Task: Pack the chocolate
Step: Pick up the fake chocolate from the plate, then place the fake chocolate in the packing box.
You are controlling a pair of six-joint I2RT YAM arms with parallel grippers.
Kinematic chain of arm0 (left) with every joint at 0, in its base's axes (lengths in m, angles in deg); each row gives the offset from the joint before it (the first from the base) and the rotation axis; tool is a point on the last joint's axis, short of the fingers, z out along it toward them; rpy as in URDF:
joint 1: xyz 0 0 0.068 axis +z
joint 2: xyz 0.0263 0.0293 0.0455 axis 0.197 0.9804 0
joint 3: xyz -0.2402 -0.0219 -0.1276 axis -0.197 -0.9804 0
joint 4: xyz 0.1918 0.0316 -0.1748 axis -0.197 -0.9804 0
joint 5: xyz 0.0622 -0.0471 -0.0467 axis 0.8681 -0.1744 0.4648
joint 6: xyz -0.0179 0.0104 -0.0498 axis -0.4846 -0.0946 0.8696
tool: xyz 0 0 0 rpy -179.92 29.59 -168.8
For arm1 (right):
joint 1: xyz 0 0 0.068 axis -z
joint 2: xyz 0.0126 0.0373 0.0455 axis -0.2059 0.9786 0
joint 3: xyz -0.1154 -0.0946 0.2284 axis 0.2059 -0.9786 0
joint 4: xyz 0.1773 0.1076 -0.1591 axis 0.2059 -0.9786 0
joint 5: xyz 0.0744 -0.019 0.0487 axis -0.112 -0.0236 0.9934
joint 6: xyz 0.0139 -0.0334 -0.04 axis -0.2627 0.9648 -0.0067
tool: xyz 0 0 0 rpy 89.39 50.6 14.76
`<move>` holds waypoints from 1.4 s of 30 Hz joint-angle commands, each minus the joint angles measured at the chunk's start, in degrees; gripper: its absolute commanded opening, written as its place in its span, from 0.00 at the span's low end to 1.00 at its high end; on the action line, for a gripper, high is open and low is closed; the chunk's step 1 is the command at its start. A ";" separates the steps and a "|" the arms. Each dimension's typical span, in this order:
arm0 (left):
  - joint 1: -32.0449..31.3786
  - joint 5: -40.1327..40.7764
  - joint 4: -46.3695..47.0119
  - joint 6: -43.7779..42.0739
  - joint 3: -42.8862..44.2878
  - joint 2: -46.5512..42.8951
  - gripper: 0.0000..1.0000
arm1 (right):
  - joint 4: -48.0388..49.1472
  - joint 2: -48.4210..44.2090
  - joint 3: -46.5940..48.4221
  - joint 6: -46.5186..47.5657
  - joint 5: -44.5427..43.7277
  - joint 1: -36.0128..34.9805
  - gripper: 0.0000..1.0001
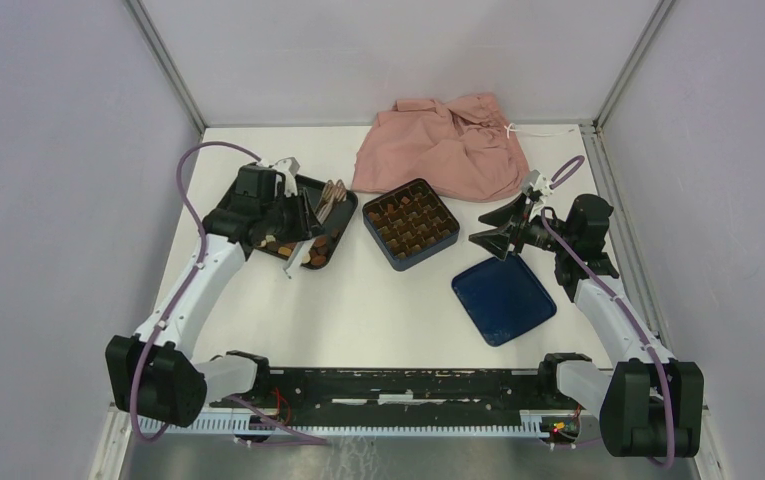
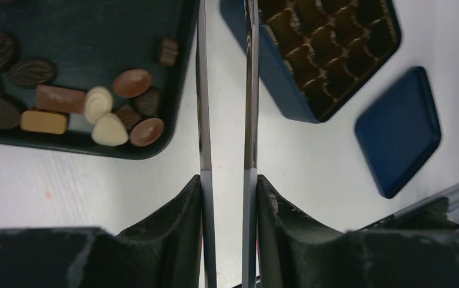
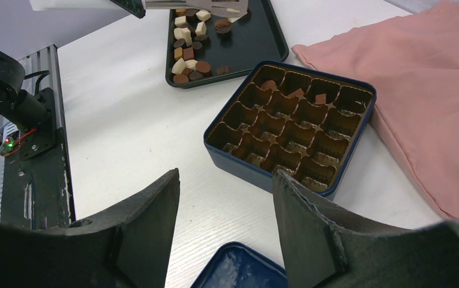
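Chocolate (image 2: 132,83) is kept in the black tray (image 2: 83,30), upper left, beside the gridded box (image 2: 275,78); tweezers (image 2: 203,90), suited to small pieces, are clenched by the left tool (image 2: 227,180); the right tool (image 3: 225,177) is released.

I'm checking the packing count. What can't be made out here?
- Left wrist view: the blades on the left claw run off the top edge; anything pinched is unseen.
- Top view: the left arm covers part of the black tray; the chocolates are too small to count.
- Right wrist view: the blue lid is cut off below.
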 commanded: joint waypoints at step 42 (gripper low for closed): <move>-27.51 19.85 8.38 0.92 30.15 35.79 0.06 | -5.46 -2.25 3.44 -0.39 -32.13 -0.31 0.72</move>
